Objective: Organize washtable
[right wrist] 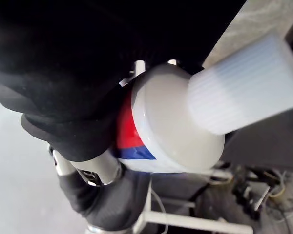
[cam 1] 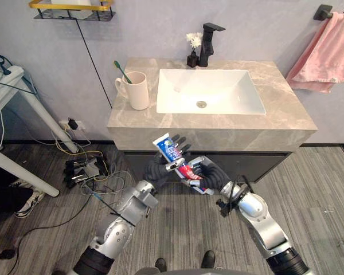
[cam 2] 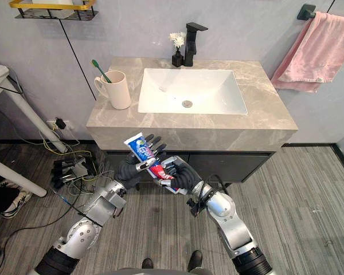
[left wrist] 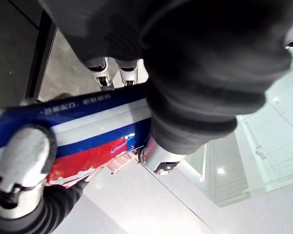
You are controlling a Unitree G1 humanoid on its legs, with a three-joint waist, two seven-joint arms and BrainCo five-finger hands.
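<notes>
Toothpaste (cam 1: 169,150) hung before the tabletop (cam 1: 275,117) front, below the cup (cam 1: 139,91), with left hand (cam 1: 157,169) open beside it and right hand (cam 1: 209,173) curled round it. Left wrist view showed its blue-and-red side against that hand; right wrist view showed its white cap (right wrist: 244,83) past the curled fingers.
</notes>
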